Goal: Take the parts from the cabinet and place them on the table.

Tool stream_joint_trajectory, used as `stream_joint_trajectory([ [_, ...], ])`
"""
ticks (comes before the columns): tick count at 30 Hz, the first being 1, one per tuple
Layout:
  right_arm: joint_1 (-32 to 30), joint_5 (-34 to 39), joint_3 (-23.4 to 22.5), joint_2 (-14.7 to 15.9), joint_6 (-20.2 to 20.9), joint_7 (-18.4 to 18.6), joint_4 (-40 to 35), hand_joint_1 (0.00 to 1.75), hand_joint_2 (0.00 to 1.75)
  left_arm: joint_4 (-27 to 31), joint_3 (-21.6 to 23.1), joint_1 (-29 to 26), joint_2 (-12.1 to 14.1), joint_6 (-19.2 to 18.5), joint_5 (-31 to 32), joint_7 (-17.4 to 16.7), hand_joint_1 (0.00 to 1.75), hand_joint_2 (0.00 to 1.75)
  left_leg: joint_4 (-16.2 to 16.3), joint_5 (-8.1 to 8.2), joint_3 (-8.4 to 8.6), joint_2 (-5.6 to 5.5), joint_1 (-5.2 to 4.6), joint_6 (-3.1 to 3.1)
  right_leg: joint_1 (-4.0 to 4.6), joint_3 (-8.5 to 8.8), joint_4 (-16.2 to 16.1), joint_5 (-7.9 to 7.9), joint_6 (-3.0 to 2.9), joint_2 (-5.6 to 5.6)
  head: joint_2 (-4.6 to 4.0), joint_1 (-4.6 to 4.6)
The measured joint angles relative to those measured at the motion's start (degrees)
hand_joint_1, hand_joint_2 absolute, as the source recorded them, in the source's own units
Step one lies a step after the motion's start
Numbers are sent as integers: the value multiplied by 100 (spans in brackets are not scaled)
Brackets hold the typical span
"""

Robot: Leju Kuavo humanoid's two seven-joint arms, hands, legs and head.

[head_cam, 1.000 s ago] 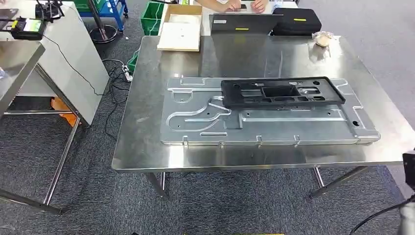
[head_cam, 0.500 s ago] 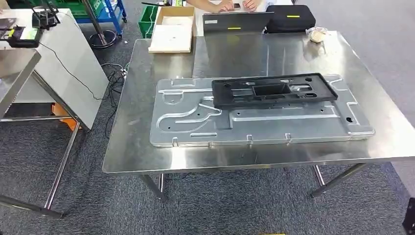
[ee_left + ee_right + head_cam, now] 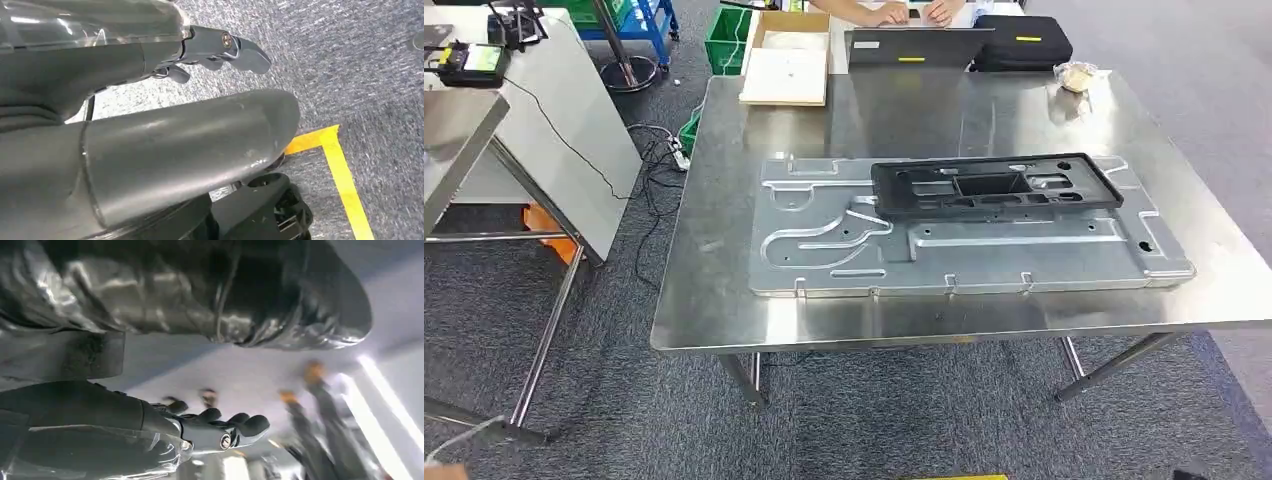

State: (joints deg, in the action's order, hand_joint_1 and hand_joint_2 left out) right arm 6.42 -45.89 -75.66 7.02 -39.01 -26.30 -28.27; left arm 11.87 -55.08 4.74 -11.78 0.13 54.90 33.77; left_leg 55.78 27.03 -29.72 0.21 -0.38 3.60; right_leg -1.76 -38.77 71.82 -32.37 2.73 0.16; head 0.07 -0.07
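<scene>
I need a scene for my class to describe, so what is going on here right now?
Nothing is being handled. A large metal plate lies on the steel table with a black plastic frame resting on top of it. The robot's left hand and right hand both hold nothing. At the table's far edge a person's hands rest behind a laptop.

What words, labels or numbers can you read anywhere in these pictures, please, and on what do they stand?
No text can be read in any view.
Yellow label on the black case: too small to read.
Yellow label on the dark laptop lid: too small to read.
Green-lit screen of the handheld device on the white side table: blurred.
Metal plate and black plastic frame: no marking shows.
Yellow floor tape: a plain line, no lettering.
</scene>
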Motion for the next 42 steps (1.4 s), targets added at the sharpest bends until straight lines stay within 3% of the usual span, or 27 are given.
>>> stream_joint_trajectory([
  [2,37,-384,-296,-64,0,219,154,0,0,0,-9,-1,0,2,-4,2,0,0,48,42,19,-3,1,-38,-1,585,-1118,544,-35,-20,0,0],
  [3,79,-564,-433,-83,0,388,247,0,0,0,-15,-2,0,9,-4,2,0,0,71,66,5,0,-10,-71,13,702,-1361,462,-71,-31,0,0],
  [6,113,-1091,-628,-118,93,1046,640,0,0,0,-59,10,2,13,13,2,0,0,106,97,-4,2,-18,-154,83,671,-1361,495,-154,-7,0,-2],
  [8,102,-1301,-628,-149,240,1303,894,0,0,0,-83,5,24,15,15,2,0,0,144,155,-25,-3,-10,-227,31,684,-1412,534,-243,-13,0,0],
  [9,115,-1337,-628,-157,251,1336,966,0,0,0,-92,-1,31,15,15,2,0,0,304,279,-74,-10,5,-265,32,685,-1416,537,-284,-8,0,-4],
  [10,117,-1352,-628,-169,264,1349,1030,0,0,0,-96,2,31,15,15,2,0,0,680,515,-242,-12,9,-295,31,677,-1416,534,-322,-11,0,-4],
  [12,116,-1359,-628,-182,284,1371,1135,0,0,0,-101,-3,33,15,17,2,0,0,1649,958,-690,-11,34,-344,38,668,-1414,532,-325,-15,0,-4],
  [13,116,-1361,-628,-184,289,1384,1172,0,0,0,-101,-15,33,15,18,0,0,0,1953,1025,-837,-10,47,-355,44,668,-1413,532,-326,-15,0,-4],
  [14,113,-1402,-628,-188,368,1439,1209,0,0,0,-103,-25,42,15,18,0,0,0,1980,948,-857,-10,54,-357,47,675,-1413,532,-325,-12,0,-4],
  [15,108,-1479,-626,-190,536,1502,1238,0,0,0,-103,-29,48,15,22,0,0,0,1716,743,-742,-10,55,-344,47,682,-1411,531,-324,-6,0,-4],
  [17,103,-1634,-589,-206,1081,1563,1286,0,0,0,-103,-21,63,15,42,0,0,0,686,206,-255,-12,53,-289,51,705,-1411,527,-317,8,2,-4],
  [18,100,-1684,-552,-229,1414,1561,1323,0,0,0,-105,-16,83,15,59,0,0,0,239,66,-43,-17,43,-237,46,709,-1411,528,-315,13,2,-4],
  [19,95,-1693,-525,-258,1665,1539,1343,0,0,0,-105,-1,98,15,68,0,0,0,113,130,-3,-12,2,-224,90,693,-1390,517,-280,16,0,-4],
  [21,69,-1667,-475,-300,2254,1431,1375,0,0,0,-107,9,101,7,94,0,0,0,125,107,-40,-18,-1,-195,72,676,-1399,534,-212,13,2,-2],
  [23,52,-1608,-455,-348,2625,1301,1402,0,0,0,-109,1,116,0,114,0,0,0,36,44,-11,-25,37,-108,94,699,-1436,553,-127,4,2,-4],
  [25,40,-1521,-453,-396,2798,1194,1423,0,0,0,-112,16,118,-2,122,0,0,0,-22,-21,5,5,60,-35,71,544,-1059,242,-130,0,2,0],
  [27,32,-1466,-453,-439,2878,1152,1432,0,0,0,-112,20,127,0,122,-2,0,0,-19,-22,-12,16,46,-34,58,104,-100,-255,-92,1,0,0],
  [28,24,-1439,-453,-459,2892,1137,1437,0,0,0,-114,16,129,4,122,-2,0,0,-14,-20,-16,20,40,-31,53,-64,252,-359,-77,1,0,0],
  [29,9,-1405,-453,-498,2911,1133,1454,0,0,0,-116,9,133,7,120,-6,0,0,-9,-18,-13,20,37,-32,46,-115,355,-320,-67,-1,2,0],
  [30,-4,-1387,-453,-527,2942,1133,1463,0,0,0,-118,5,133,7,120,-17,0,0,0,-13,-8,18,37,-38,43,-36,178,-146,-66,-3,0,0],
  [33,-3,-1369,-453,-595,2994,1148,1478,0,0,0,-123,4,136,7,122,-37,0,0,66,40,5,13,39,-92,39,679,-1256,555,-105,-23,2,0],
  [34,13,-1358,-453,-630,2999,1179,1482,0,0,0,-127,6,136,9,129,-39,0,0,113,70,-21,12,-11,-137,82,710,-1359,466,-132,-19,0,0],
  [37,-11,-1345,-453,-730,3038,1205,1498,0,0,0,-133,10,136,22,142,-55,0,0,108,73,-27,14,10,-211,111,673,-1344,482,-216,-7,0,-2],
  [38,-15,-1345,-453,-750,3043,1207,1504,0,0,0,-133,9,136,26,142,-57,0,0,117,85,-27,13,5,-248,76,677,-1380,503,-267,-1,0,-4],
  [40,-5,-1343,-453,-816,3058,1207,1513,0,0,0,-136,4,149,31,144,-57,0,0,449,358,-162,1,34,-309,53,686,-1414,532,-353,-12,2,-7],
  [41,-5,-1343,-453,-826,3058,1207,1513,0,175,0,-136,6,146,31,144,-57,0,0,852,591,-343,0,46,-336,55,680,-1414,533,-366,-17,2,-5],
  [42,-8,-1343,-453,-859,3058,1207,1515,0,175,0,-136,3,146,33,151,-61,0,0,1365,833,-576,1,60,-364,61,675,-1414,534,-372,-21,0,-5],
])
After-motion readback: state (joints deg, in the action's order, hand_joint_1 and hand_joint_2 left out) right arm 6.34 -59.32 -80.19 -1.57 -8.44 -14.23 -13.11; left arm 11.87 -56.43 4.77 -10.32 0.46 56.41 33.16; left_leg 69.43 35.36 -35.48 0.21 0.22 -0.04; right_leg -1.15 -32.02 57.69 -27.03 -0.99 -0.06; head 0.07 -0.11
